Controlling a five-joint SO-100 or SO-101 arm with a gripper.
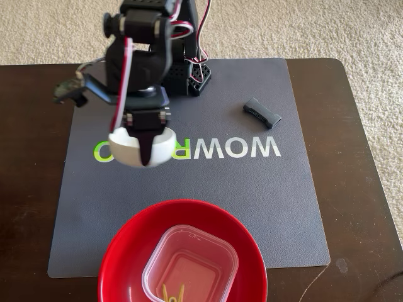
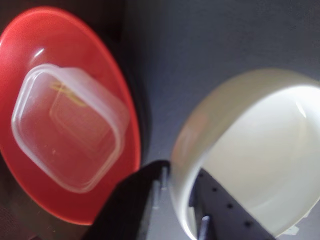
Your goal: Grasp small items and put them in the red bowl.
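Gripper (image 1: pixel 148 157): clamped on small white bowl (image 1: pixel 131 150), one finger inside the rim, one outside; held above grey mat (image 1: pixel 252 207).
Red bowl (image 1: pixel 126 251): holds clear container (image 1: pixel 189 264).
Clothespin beneath container; fixed view only: dark clip (image 1: pixel 262 112) on mat.

the fixed view is evenly lit by soft daylight; the grey mat (image 1: pixel 189 207) reads clearly and shadows under the arm are faint. the small white bowl (image 1: pixel 126 151) is smeared by motion blur, and so is the arm's left side. the red bowl (image 1: pixel 126 251) carries a soft sheen on its rim. in the wrist view focus is soft throughout. the white bowl (image 2: pixel 260 150) is overexposed inside, with detail lost to glare. the clear container (image 2: pixel 70 125) looks hazy. the upper corners fall into dim shadow.
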